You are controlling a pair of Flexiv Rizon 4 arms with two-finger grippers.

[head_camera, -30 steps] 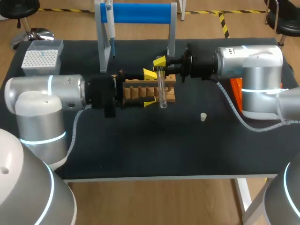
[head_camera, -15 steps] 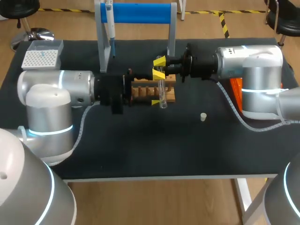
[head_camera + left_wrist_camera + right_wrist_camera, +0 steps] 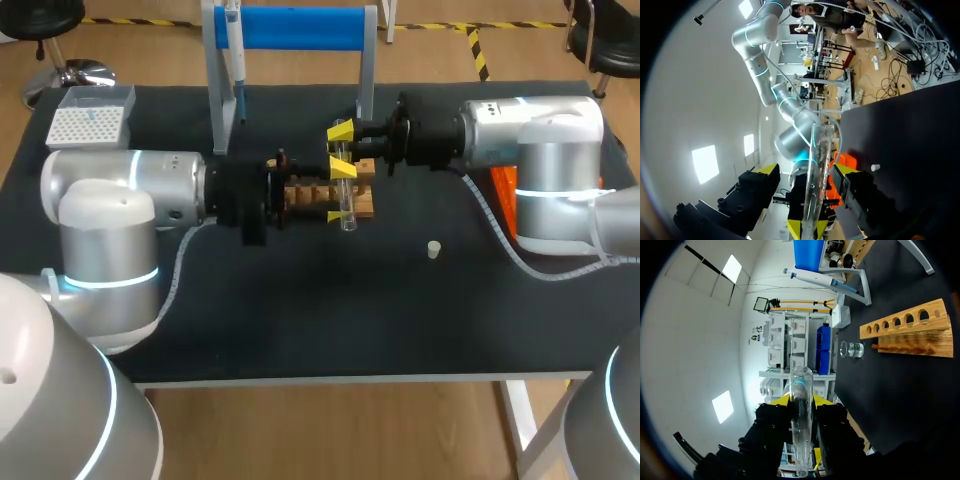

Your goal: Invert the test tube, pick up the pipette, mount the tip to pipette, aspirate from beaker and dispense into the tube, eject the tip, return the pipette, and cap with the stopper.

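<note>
My right gripper (image 3: 342, 145) is shut on a clear glass test tube (image 3: 346, 200), held over the wooden rack (image 3: 364, 203). In the right wrist view the tube (image 3: 801, 390) stands clamped between the yellow tips of the right gripper (image 3: 801, 405). From the other side, my left gripper (image 3: 338, 192) is open and straddles the tube's lower part. Seen from the left wrist, the tube (image 3: 816, 150) runs between the left gripper's (image 3: 807, 171) fingers with a gap on each side. The pipette (image 3: 236, 50) hangs on the blue stand. A small stopper (image 3: 433, 249) lies on the mat.
A white tip box (image 3: 85, 120) stands at the back left corner. Beside the rack (image 3: 910, 335) in the right wrist view sits a glass beaker (image 3: 852, 349). An orange object (image 3: 503, 190) lies behind my right arm. The blue stand's legs (image 3: 218, 110) rise behind the rack.
My left arm has slid right until its fingers flank the tube, and they have narrowed. The right arm and the tube have not moved.
</note>
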